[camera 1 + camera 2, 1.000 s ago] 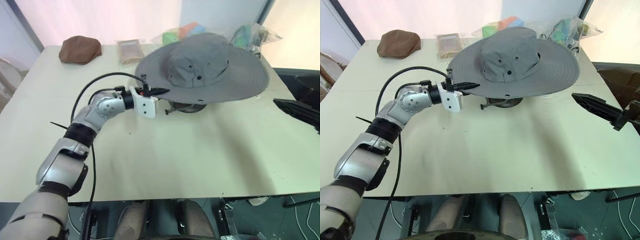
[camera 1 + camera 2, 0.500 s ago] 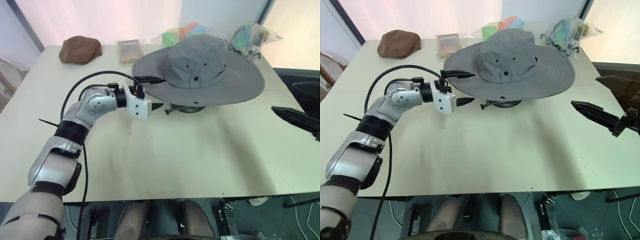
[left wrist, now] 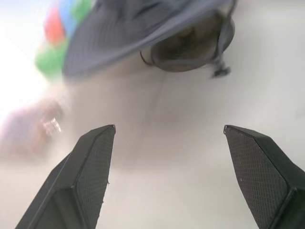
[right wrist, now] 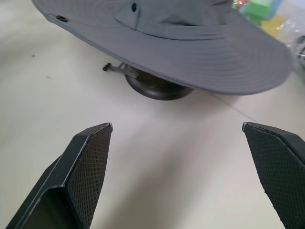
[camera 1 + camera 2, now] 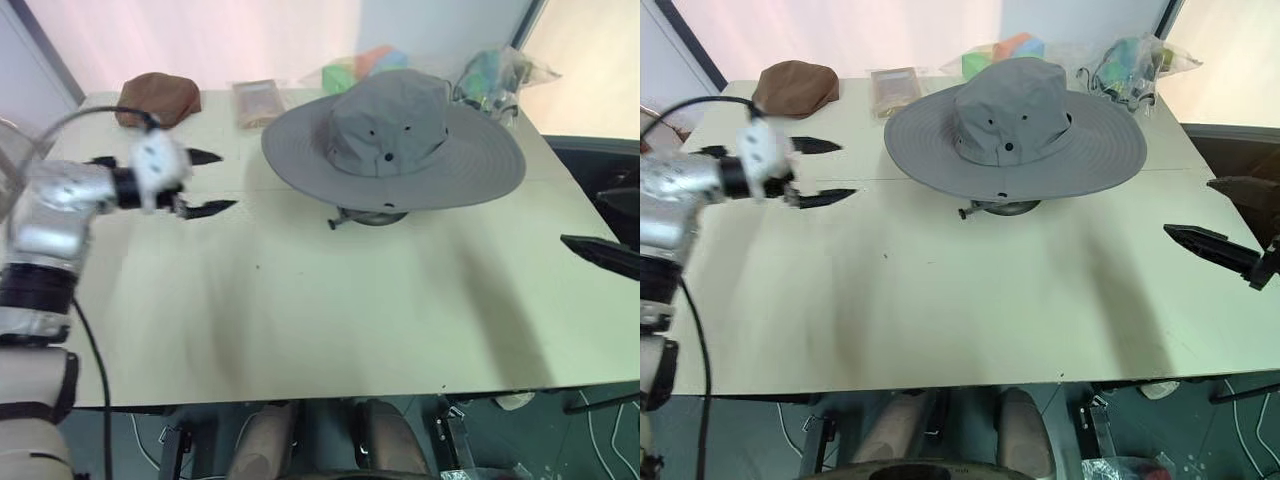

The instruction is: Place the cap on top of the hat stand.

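My left claw (image 5: 205, 183) hangs released over the far left part of the pale cream tabletop (image 5: 330, 310), its two black fingers spread wide with nothing between them, well apart from the large grey fabric sun hat with the wide floppy brim (image 5: 395, 140). That hat sits level on the dark hat stand (image 5: 372, 215), whose round disc base peeks out under the brim at the middle of the table's far half, with the hat's cord toggle lying just beside it. My right claw (image 4: 181, 167) is also released, fingers wide, looking toward the hat from the table's right edge, holding nothing. Along the far edge lie a small brown flat cap (image 5: 158, 98) at the left corner, a clear packet with something tan inside (image 5: 258, 102), and crinkled clear bags of colourful things (image 5: 360, 68) behind the hat (I cannot tell what they hold). A faint seam runs across the tabletop. Behind the table stands a bright pale wall (image 5: 200, 40) with dark frame bars.
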